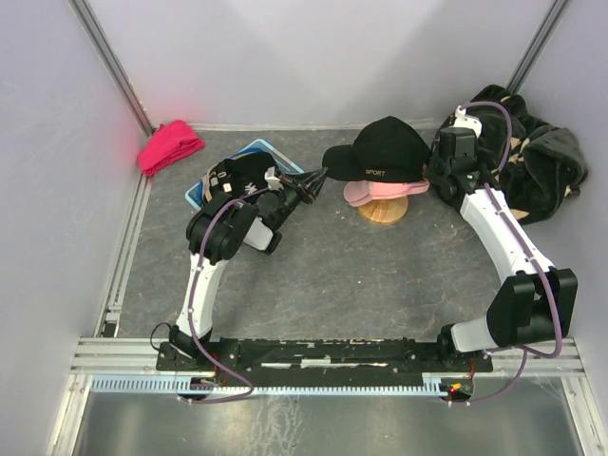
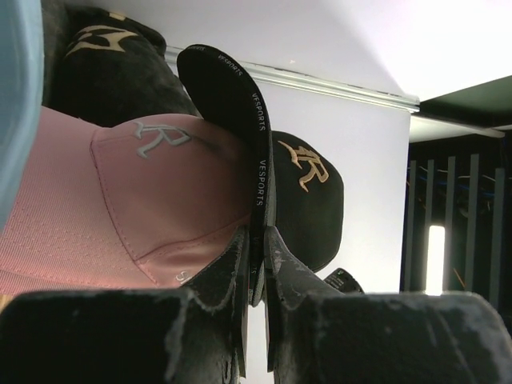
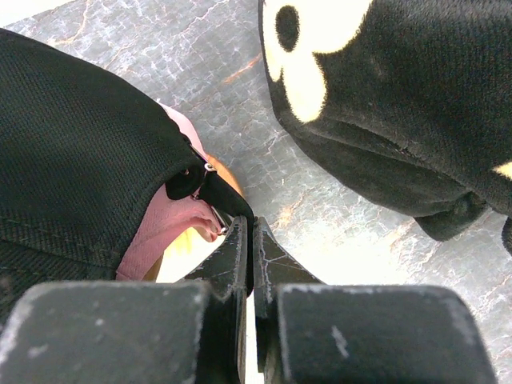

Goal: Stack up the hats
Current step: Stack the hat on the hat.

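Top external, upper centre: black cap (image 1: 389,142) over pink cap (image 1: 375,193) on wooden stand (image 1: 383,211). Brim (image 2: 232,104) clamped in left jaws, rear strap (image 3: 192,182) pinched in right jaws. Risk: uneven pull skewing the stack.

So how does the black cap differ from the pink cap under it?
The black cap sits on top; the pink cap lies beneath, mostly covered. The black cap's R logo is gold, the pink cap's is grey. The left pincer grips the black cap's brim, not the pink cap's. Both are brimmed caps with an R on the front.
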`<action>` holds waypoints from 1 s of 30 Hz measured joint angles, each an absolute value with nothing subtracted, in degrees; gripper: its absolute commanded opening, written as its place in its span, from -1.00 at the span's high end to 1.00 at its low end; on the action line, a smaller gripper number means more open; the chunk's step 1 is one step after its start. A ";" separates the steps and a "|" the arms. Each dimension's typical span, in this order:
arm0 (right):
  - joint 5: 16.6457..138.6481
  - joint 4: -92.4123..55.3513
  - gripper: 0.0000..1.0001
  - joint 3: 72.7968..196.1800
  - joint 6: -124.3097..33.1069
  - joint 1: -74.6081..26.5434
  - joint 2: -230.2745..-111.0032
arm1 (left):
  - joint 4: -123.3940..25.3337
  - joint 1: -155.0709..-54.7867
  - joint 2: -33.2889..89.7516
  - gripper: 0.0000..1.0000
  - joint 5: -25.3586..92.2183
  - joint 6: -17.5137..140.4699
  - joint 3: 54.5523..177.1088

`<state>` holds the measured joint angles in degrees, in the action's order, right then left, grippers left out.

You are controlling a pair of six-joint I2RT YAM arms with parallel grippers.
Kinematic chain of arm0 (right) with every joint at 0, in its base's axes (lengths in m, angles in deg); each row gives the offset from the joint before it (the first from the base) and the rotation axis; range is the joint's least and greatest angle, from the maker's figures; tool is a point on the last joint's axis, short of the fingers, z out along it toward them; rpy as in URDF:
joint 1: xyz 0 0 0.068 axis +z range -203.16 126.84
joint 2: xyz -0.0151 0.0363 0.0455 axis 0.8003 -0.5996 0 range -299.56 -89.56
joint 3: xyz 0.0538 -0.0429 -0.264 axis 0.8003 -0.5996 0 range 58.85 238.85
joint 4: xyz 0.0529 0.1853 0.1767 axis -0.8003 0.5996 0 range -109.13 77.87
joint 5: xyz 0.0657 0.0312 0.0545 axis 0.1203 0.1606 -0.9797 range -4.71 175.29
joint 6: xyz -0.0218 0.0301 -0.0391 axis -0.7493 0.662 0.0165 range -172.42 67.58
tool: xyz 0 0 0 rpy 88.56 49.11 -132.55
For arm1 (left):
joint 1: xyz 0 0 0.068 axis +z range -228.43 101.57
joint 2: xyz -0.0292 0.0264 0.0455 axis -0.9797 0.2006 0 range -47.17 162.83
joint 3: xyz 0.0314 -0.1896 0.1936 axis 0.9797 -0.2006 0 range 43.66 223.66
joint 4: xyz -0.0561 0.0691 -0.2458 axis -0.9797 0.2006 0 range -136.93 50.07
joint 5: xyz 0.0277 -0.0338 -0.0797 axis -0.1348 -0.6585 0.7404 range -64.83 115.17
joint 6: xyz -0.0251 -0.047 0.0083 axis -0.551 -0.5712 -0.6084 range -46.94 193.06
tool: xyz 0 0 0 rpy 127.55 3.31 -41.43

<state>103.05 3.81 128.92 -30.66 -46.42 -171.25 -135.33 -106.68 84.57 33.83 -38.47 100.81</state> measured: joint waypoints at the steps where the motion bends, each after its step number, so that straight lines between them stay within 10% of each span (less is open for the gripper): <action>1: 102.85 3.73 0.92 128.83 -30.57 -46.53 -171.25 | -135.33 -106.68 84.50 0.94 33.88 -38.36 100.68; 30: 98.37 4.16 0.84 128.09 -29.59 -48.08 -171.62 | -104.75 -106.61 74.58 0.94 37.38 -24.46 102.40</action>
<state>98.37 4.16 128.09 -29.59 -48.08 -171.62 -104.75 -106.61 74.58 37.38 -24.46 102.40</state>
